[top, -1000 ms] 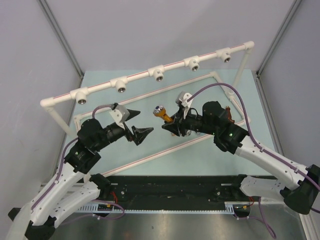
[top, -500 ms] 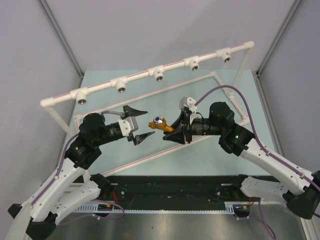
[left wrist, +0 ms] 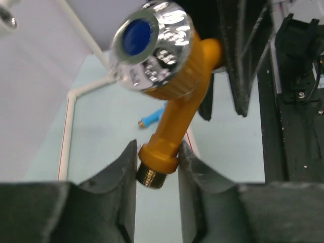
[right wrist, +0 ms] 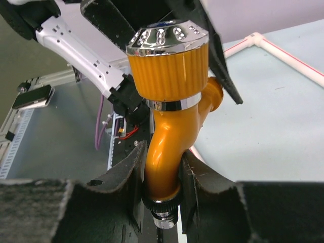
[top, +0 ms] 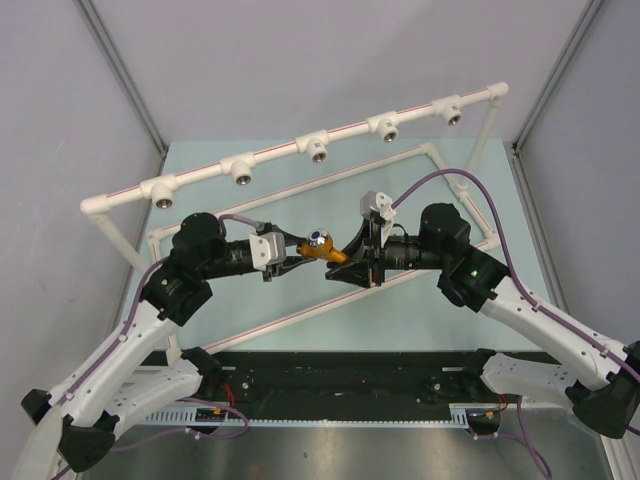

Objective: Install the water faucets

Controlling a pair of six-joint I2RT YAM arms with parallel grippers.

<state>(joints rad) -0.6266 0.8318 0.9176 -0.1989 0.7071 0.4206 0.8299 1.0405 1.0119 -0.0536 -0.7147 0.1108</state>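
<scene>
An orange water faucet (top: 322,246) with a chrome knob and blue cap hangs in mid-air over the middle of the table, held from both sides. My left gripper (top: 297,252) is shut on its orange collar just above the silver threaded end (left wrist: 152,174); in the left wrist view the jaws (left wrist: 158,145) press both sides of the collar. My right gripper (top: 346,260) is shut on the curved orange body (right wrist: 167,152), with the chrome knob above the fingers (right wrist: 163,151). A blue faucet (left wrist: 152,119) lies on the table beyond.
The white pipe frame (top: 275,152) stands across the back of the table with several silver-threaded T-sockets (top: 318,150) facing forward. Its lower rails (top: 300,190) lie on the pale green table surface (top: 440,320) under both arms. Grey walls close in on the left and right.
My left gripper has swung right to the orange faucet and gone from wide open to shut on its threaded end. The right gripper has kept its grip after tilting the faucet.
</scene>
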